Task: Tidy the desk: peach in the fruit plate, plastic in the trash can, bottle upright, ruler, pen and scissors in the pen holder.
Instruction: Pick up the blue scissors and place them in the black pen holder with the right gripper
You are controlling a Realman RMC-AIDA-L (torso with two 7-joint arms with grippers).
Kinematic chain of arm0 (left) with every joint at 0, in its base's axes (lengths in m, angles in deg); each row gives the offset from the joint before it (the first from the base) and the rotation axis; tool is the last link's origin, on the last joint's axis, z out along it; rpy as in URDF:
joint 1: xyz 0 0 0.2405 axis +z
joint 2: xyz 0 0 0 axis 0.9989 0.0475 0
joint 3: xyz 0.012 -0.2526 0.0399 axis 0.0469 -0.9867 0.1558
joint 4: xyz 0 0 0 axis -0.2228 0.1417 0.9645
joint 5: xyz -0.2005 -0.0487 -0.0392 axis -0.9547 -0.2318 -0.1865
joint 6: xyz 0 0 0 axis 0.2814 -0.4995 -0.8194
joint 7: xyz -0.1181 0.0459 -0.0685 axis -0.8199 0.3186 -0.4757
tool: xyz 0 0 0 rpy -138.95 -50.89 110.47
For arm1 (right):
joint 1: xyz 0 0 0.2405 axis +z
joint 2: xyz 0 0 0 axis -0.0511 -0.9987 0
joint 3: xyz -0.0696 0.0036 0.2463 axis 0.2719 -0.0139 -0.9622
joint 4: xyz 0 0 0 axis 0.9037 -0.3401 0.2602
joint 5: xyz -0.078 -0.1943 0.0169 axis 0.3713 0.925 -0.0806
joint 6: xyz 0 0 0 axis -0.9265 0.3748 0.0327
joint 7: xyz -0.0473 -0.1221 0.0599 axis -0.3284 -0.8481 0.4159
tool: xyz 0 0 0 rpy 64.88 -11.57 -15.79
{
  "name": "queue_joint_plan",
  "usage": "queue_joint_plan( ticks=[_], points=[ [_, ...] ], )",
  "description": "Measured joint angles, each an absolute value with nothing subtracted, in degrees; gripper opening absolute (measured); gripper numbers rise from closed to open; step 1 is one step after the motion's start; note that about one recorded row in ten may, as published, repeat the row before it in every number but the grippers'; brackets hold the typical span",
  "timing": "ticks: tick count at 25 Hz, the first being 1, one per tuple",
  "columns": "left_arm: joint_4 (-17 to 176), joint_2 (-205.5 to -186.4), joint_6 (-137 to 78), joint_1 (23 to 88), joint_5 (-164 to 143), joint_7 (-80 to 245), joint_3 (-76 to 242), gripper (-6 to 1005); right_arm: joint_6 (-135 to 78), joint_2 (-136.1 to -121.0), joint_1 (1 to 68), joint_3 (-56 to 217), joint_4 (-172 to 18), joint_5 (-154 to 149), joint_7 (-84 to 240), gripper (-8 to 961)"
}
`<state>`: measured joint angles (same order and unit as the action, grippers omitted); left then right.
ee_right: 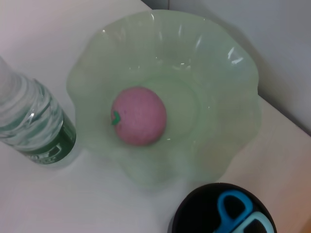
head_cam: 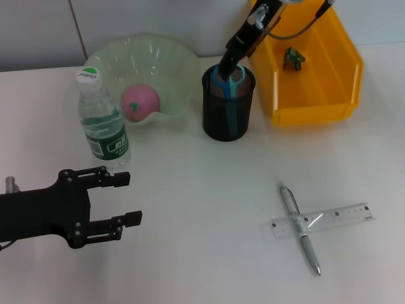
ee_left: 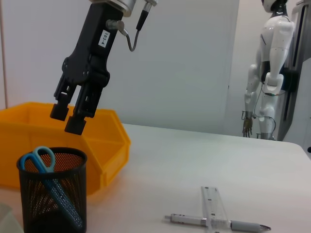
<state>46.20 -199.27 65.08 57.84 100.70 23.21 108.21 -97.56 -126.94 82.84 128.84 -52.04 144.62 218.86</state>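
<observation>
The pink peach (head_cam: 140, 101) lies in the green fruit plate (head_cam: 177, 60), also seen in the right wrist view as peach (ee_right: 139, 115) and plate (ee_right: 218, 97). The bottle (head_cam: 101, 120) stands upright beside the plate. Blue scissors (head_cam: 229, 82) stand in the black mesh pen holder (head_cam: 226, 117). My right gripper (ee_left: 67, 119) hangs open just above the holder, nothing between its fingers. A green plastic scrap (head_cam: 293, 58) lies in the yellow trash can (head_cam: 316, 107). The pen (head_cam: 304, 234) and clear ruler (head_cam: 335, 215) lie crossed on the table at the front right. My left gripper (head_cam: 128, 199) is open and low at the front left.
White wall panels close off the back of the white table (head_cam: 202, 190). In the left wrist view a white humanoid figure (ee_left: 269, 68) stands far off beyond the table's edge.
</observation>
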Motion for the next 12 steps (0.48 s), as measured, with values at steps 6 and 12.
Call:
queue_joint_plan(
  ticks=[6,12],
  points=[
    [46.2,-199.35,65.12,57.85,100.79,23.19,108.21,698,-98.11,-127.91,81.5,128.82,-48.71,144.69,218.28,728],
    [46.2,-199.26,65.46,57.92,100.8,22.61,108.26,697,-101.9,-131.13,73.84,128.22,-33.97,140.72,215.57,737]
  ],
)
